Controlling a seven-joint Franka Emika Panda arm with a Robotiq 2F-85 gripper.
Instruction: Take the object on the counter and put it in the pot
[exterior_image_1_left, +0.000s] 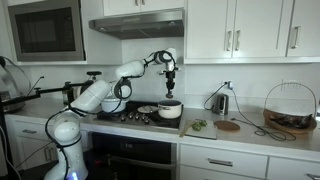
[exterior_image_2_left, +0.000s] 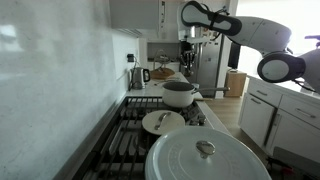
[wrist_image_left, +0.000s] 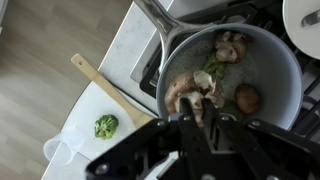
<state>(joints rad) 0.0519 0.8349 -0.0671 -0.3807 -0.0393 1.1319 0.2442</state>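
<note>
Green object (wrist_image_left: 106, 125): a small, lumpy, floret-like piece. It lies on a white cutting board (wrist_image_left: 78, 118) on the counter (wrist_image_left: 122, 42), outside the pot. In the wrist view it sits left of the pot and well apart from my gripper (wrist_image_left: 205, 118).

A wooden spatula (wrist_image_left: 105, 88) lies on the same board, slanting toward the pot. It is near the green piece but not touching it.

Pot (wrist_image_left: 275, 60): pale grey inside, with a long metal handle (wrist_image_left: 160, 22) running to the top of the wrist view. Inside are several brown and pale mushroom-like pieces (wrist_image_left: 232, 45) and a small green scrap; I cannot make out what kinds they are.

My jaws are nearly closed. A pale piece shows just past my fingertips in the wrist view. I am pinching it; it does not lie on the pot floor.

Position: in an exterior view my gripper (exterior_image_1_left: 170, 72) hangs pointing down, directly above the pot (exterior_image_1_left: 170, 110) and clear of its rim. The green object (exterior_image_1_left: 197, 125) is on the board just beside the stove.

Further along that counter are a round wooden board (exterior_image_1_left: 228, 126), a kettle (exterior_image_1_left: 222, 102) and a wire basket (exterior_image_1_left: 290, 108).

In an exterior view from along the stove, my gripper (exterior_image_2_left: 187, 48) is over the pot (exterior_image_2_left: 180, 95). A large white lid (exterior_image_2_left: 205, 155) fills the foreground.
</note>
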